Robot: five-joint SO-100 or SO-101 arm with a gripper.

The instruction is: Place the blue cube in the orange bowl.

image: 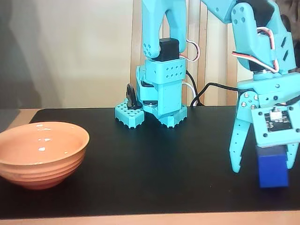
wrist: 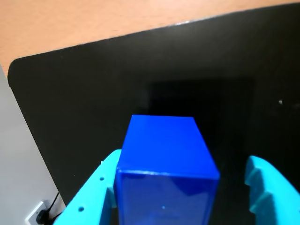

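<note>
Hand: the turquoise hand (image: 264, 169) is hanging low at the right of the fixed view, fingers pointing down and spread apart; it is standing open around the cube rather than clamping it.
Hand, wrist view: the hand (wrist: 187, 197) is showing one finger (wrist: 93, 194) lying against the cube's left side, while the other finger (wrist: 269, 187) is sitting apart from it with a dark gap between.
Blue cube: the blue cube (image: 272, 166) is sitting on the black surface (image: 154, 159) at the far right of the fixed view, between the fingers and below the camera mount; in the wrist view the blue cube (wrist: 164, 161) is filling the lower middle.
Orange bowl: the orange bowl (image: 41, 153) is resting upright on the surface at the far left of the fixed view, well apart from the cube, with nothing showing inside it.
Arm base: the turquoise base (image: 157, 101) is standing at the back of the surface, near the middle, with cables (image: 199, 91) trailing behind it.
Surface edge: in the wrist view the black surface (wrist: 93, 93) is ending in a rounded corner against a tan tabletop (wrist: 70, 23).
</note>
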